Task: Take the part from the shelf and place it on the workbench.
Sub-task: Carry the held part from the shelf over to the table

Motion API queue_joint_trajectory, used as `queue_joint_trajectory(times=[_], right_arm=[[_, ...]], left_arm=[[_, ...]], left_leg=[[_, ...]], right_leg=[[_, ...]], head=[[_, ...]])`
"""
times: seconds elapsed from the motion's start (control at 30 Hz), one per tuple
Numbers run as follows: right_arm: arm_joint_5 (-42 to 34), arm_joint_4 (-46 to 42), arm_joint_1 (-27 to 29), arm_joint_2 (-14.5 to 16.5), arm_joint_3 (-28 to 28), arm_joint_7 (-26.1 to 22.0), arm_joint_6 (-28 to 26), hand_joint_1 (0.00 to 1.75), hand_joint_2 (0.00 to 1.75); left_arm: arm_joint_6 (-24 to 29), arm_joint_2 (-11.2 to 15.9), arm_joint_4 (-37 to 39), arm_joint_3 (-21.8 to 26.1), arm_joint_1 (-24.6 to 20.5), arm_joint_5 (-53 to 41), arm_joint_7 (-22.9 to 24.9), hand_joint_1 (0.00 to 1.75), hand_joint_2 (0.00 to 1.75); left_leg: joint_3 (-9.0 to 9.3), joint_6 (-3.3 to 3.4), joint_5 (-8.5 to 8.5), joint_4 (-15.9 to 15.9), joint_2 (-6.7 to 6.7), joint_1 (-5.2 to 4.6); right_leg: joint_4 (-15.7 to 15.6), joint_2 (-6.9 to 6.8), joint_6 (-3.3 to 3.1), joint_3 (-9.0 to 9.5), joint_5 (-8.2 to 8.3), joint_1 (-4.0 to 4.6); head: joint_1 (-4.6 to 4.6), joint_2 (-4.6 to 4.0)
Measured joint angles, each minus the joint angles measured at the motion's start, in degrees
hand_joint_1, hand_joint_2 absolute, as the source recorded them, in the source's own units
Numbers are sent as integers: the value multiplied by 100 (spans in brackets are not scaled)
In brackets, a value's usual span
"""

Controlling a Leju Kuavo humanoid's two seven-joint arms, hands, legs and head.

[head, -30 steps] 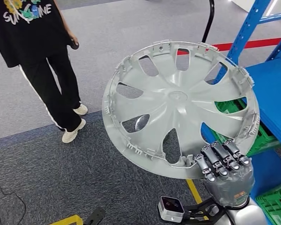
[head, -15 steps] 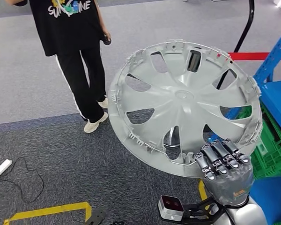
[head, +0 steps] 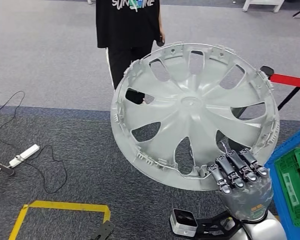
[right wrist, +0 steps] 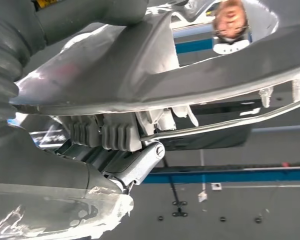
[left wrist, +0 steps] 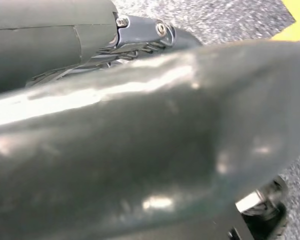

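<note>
Grey carpet floor [head: 58, 65] across the whole head view, darker band lower down. Big silver wheel cover [head: 193, 112] (the part) smack in the centre-right of the frame, tilted with its ribbed inner face toward the camera, held up in the air over the floor. Person [head: 129, 35] in a black printed shirt and black trousers at top centre, partly behind the cover's upper-left rim. Blue shelf [head: 282, 150] edge with a green crate [head: 295, 187] at the lower right. Right hand [head: 241, 182] at the bottom right, dark fingers [head: 231, 172] curled over the cover's lower rim, pinching it; same grip seen close in the right wrist view, finger pads pressed against the rim [right wrist: 201, 80]. Yellow floor tape [head: 61, 207] at lower left. Red bar [head: 290, 80] at the right edge. White power strip [head: 24, 155] with a black cable at the left edge. Left hand: can't tell, left wrist view just a dark blurry surface.
</note>
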Motion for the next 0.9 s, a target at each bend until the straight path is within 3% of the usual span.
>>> queue_joint_trajectory(times=[0.03,0.07,0.13,0.2,0.27,0.3,0.33,0.4,0.43,0.5,0.53,0.57,0.63,0.7,0.77,0.8,0.83,0.9], right_arm=[[1,4,1,0,-1,-22,0,175,175],[1,6,-1,0,-1,-37,0,175,175],[1,7,-11,1,-1,-54,0,175,175],[1,12,-21,7,-2,-66,0,175,175],[2,26,-26,19,-4,-82,0,175,175],[2,38,-36,30,-5,-91,0,175,175],[3,52,-50,45,-5,-99,0,175,175],[3,84,-84,71,-7,-115,0,175,175],[3,103,-98,81,-9,-131,0,175,175],[3,162,-126,101,-20,-172,0,175,175],[4,200,-145,116,-28,-194,0,175,175],[4,238,-171,133,-39,-214,0,175,175],[3,305,-237,160,-59,-246,0,175,175],[3,356,-296,173,-75,-259,0,175,175],[3,399,-335,175,-84,-265,0,175,175],[3,421,-352,175,-86,-266,0,175,175],[3,438,-366,175,-89,-266,0,175,175],[1,466,-384,175,-95,-266,0,175,175]], left_arm=[[-7,1,0,-4,3,-1,0,0,0],[-12,1,0,-8,4,-1,0,0,0],[-32,2,0,-13,-4,-1,0,0,0],[-58,2,0,-15,-10,5,-8,0,0],[-72,3,0,-14,11,30,-33,0,0],[-74,4,0,-14,28,46,-51,0,0],[-75,4,0,-14,41,62,-68,0,0],[-87,5,0,-14,36,90,-106,0,0],[-98,5,0,-14,26,101,-128,0,0],[-130,5,0,-13,22,113,-172,0,0],[-143,7,0,-13,25,114,-186,0,0],[-151,8,0,-12,27,114,-195,0,0],[-155,8,0,-13,10,109,-200,0,0],[-152,2,0,-14,-22,103,-202,0,0],[-144,1,0,-14,-30,101,-203,0,0],[-138,1,0,-14,-23,100,-204,0,0],[-132,1,0,-14,-18,100,-204,0,0],[-126,-3,0,-15,-27,99,-205,0,0]], left_leg=[[2,0,2,2,-90,-7],[3,-3,5,3,-180,-9],[-9,-27,16,17,-347,-10],[-54,-90,48,21,-483,-2],[-97,-167,92,-3,-596,23],[-118,-194,77,11,-550,21],[-167,-217,2,105,-419,8],[-407,-250,-327,630,-36,-24],[-574,-266,-515,1006,90,-27],[-772,-282,-668,1492,167,-26],[-731,-283,-597,1453,182,-26],[-584,-278,-446,1211,223,-28],[-149,-252,-147,454,476,-56],[83,-186,-41,6,646,-88],[73,-103,-32,-46,540,-98],[71,-70,-20,-59,471,-88],[72,-34,-6,-71,401,-72],[76,19,19,-85,263,-37]], right_leg=[[-91,14,-23,3,132,6],[-374,51,-46,104,339,8],[-1133,276,-71,424,701,-18],[-1527,452,-62,608,802,-31],[-1567,386,-84,632,809,-18],[-1587,324,-114,635,827,-17],[-1613,253,-150,644,849,-19],[-1648,94,-198,653,873,-6],[-1651,8,-212,652,874,5],[-1650,-173,-221,651,868,17],[-1650,-254,-221,651,866,18],[-1650,-329,-219,654,863,17],[-1638,-456,-193,662,847,39],[-1630,-570,-144,669,830,75],[-1646,-691,-88,693,822,86],[-1629,-670,-55,697,795,79],[-1538,-558,-23,668,722,68],[-999,-204,24,433,426,47]], head=[[-1,0],[1,0],[1,0],[-3,-1],[-5,0],[-7,-1],[-25,-1],[-56,-1],[-70,-1],[-71,-1],[-71,-1],[-72,-1],[-76,-1],[-76,0],[-73,0],[-69,-1],[-57,0],[-20,0]])
